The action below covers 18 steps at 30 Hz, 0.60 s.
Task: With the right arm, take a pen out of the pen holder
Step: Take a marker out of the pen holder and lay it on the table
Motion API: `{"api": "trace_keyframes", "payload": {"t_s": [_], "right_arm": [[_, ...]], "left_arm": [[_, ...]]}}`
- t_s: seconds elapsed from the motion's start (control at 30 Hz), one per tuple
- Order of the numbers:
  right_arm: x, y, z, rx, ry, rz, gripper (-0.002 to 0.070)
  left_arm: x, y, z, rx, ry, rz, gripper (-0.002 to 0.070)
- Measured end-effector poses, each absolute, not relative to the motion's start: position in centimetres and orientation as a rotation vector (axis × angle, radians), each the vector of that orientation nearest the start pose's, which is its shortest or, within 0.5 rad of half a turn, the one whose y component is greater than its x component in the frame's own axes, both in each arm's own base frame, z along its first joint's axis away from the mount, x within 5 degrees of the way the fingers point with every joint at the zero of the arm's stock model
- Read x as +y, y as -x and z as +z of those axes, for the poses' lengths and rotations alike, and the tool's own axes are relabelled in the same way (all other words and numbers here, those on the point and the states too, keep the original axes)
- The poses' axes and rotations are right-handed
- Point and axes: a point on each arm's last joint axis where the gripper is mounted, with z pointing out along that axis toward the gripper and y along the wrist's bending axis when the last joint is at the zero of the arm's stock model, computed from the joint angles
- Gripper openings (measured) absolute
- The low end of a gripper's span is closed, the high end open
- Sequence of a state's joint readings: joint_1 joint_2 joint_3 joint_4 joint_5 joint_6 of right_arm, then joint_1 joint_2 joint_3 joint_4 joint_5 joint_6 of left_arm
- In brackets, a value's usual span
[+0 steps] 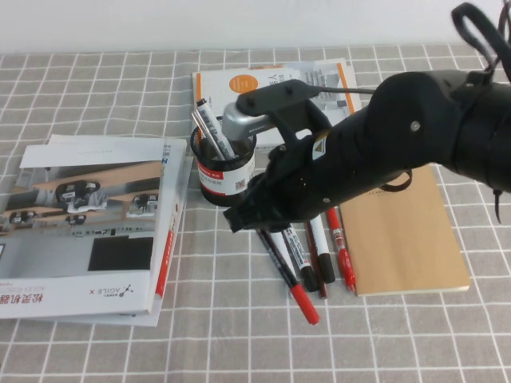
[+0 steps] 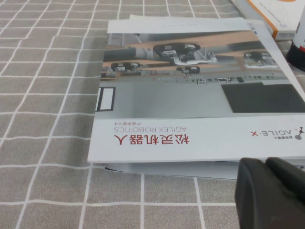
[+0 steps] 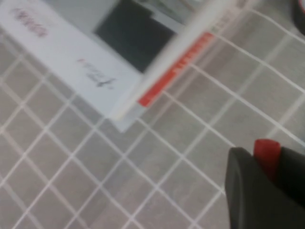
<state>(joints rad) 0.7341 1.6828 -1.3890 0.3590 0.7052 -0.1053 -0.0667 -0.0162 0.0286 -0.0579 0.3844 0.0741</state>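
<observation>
Status: right claw (image 1: 243, 217) sits just on the robot's side of the pen holder (image 1: 226, 171), pinching a red-capped pen (image 3: 267, 149); pen looks clear of the holder, long axis slanting toward loose pens (image 1: 319, 247) on the surface (image 1: 96, 351); left claw (image 2: 265, 167) pressed together, well left, short of the book (image 2: 190, 95).

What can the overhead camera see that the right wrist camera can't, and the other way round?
Only the high view: most of the pen holder, loose pens, a brown notebook, and the right arm reaching beside the holder. Only the right wrist view: a close-up of the right gripper shut on a red-ended pen. Both: the brochure and checked cloth. The left gripper, shut by the brochure, shows in neither.
</observation>
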Motion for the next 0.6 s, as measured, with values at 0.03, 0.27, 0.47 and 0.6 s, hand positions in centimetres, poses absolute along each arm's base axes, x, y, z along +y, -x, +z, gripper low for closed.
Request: {"api": "trace_keyframes", "payload": {"t_s": [0.03,0.27,0.47,0.6], "right_arm": [[26.6,-26.8,29.8,2.428,0.782,0.64,0.0044],[28.5,-29.5,26.6,2.545,0.652,0.578,0.0044],[30.2,-31.8,23.6,2.603,0.608,0.564,0.0044],[30.0,-33.0,21.6,2.658,0.547,0.548,0.0044]], "left_arm": [[-0.5,-5.2,17.0,1.878,-0.097,-0.052,-0.0003],[-0.5,-5.2,17.0,1.878,-0.097,-0.052,-0.0003],[-0.5,-5.2,17.0,1.878,-0.097,-0.052,-0.0003],[-0.5,-5.2,17.0,1.878,-0.097,-0.052,-0.0003]]}}
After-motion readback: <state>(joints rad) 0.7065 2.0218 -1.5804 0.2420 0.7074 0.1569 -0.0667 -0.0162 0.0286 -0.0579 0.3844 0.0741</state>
